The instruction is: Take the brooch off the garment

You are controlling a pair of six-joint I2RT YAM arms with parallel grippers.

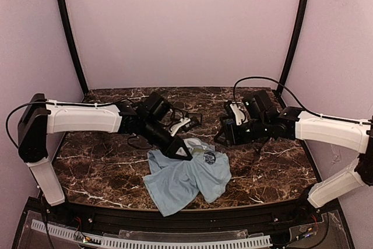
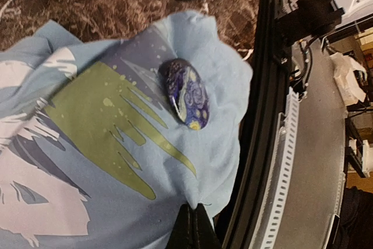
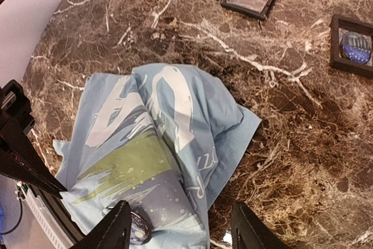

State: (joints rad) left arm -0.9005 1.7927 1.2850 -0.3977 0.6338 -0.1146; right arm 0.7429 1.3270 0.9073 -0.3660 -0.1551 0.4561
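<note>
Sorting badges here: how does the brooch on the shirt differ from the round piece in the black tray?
The brooch sits on the light blue shirt; the round piece lies in a black square tray. The brooch has dark blue swirls with yellow spots; the round piece is blue with pale markings. Both are round and blue.

Lab enclosure: pale walls [image 1: 186, 27], marble table [image 1: 99, 167]
</note>
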